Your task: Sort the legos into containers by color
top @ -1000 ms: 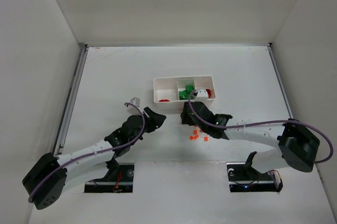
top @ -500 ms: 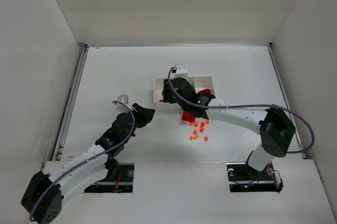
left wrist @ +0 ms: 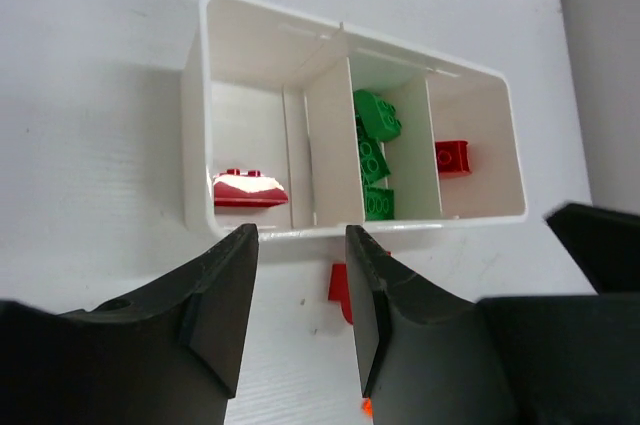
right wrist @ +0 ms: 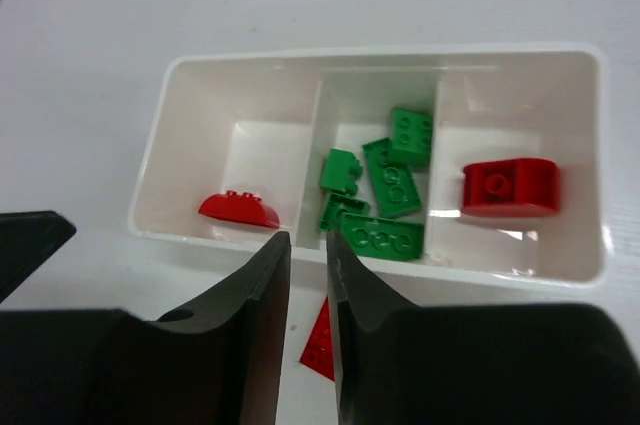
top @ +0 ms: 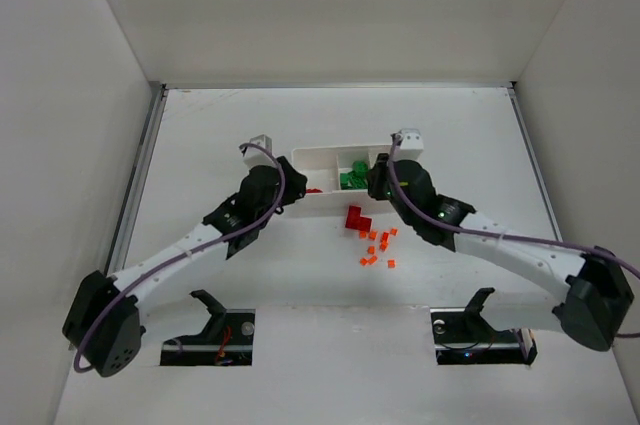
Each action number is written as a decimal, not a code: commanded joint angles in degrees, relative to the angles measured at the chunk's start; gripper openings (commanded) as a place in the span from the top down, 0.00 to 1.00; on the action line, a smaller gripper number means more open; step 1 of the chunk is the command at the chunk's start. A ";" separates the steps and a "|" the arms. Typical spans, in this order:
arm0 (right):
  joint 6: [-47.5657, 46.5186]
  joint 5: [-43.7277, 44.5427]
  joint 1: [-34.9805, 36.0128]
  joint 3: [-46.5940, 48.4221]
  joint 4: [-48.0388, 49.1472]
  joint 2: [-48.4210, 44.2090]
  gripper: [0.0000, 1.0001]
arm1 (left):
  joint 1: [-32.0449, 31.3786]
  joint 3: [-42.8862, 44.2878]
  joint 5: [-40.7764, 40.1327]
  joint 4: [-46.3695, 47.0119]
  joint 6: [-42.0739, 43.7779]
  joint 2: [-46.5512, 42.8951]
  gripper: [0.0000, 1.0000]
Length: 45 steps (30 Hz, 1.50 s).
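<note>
The white tray (top: pixel 320 153) holds a red curved brick (left wrist: pixel 248 188) in its left compartment, several green bricks (left wrist: pixel 375 155) in the middle one and a red brick (left wrist: pixel 452 157) in the right one. A red brick (top: pixel 355 217) lies on the table just in front of the tray. Orange bits (top: pixel 378 245) are scattered nearer to me. My left gripper (top: pixel 293 193) is open and empty at the tray's near left corner (left wrist: pixel 300 235). My right gripper (top: pixel 372 180) is empty, jaws a narrow gap apart, over the tray's near wall (right wrist: pixel 308 240).
White walls enclose the table on the left, back and right. A metal rail (top: pixel 135 185) runs along the table's left edge. The two arms converge on the tray from both sides; the right arm's dark tip (left wrist: pixel 600 245) shows in the left wrist view.
My right arm swung from the tray's left end back to its middle. My left arm reached forward to the tray's near left corner. The tray has not moved.
</note>
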 commanded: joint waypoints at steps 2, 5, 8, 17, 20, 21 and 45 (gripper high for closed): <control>0.75 3.93 -2.72 -9.56 6.34 -9.20 0.75 | -0.39 9.78 -5.44 -6.50 6.66 8.34 0.63; 1.71 5.43 -5.26 -15.54 8.98 -14.74 0.68 | -0.22 15.84 -7.65 -10.36 9.30 14.06 0.60; 2.77 5.43 -8.51 -20.47 12.06 -19.06 0.53 | 0.49 21.82 -7.48 -14.14 10.45 19.77 0.58; 4.79 1.30 -10.46 -23.03 14.26 -19.25 0.39 | 0.40 37.29 -7.13 -21.53 13.27 36.03 0.55; 4.79 1.21 -9.93 -22.86 14.26 -18.63 0.39 | 0.40 40.98 -6.08 -23.82 12.21 40.34 0.57; 4.79 1.21 -9.84 -22.86 14.26 -18.72 0.39 | 0.31 42.65 -5.20 -25.13 11.95 42.01 0.58; 5.49 -1.07 -9.84 -23.21 13.65 -20.83 0.26 | -2.15 51.99 -1.41 -45.88 5.62 50.73 0.49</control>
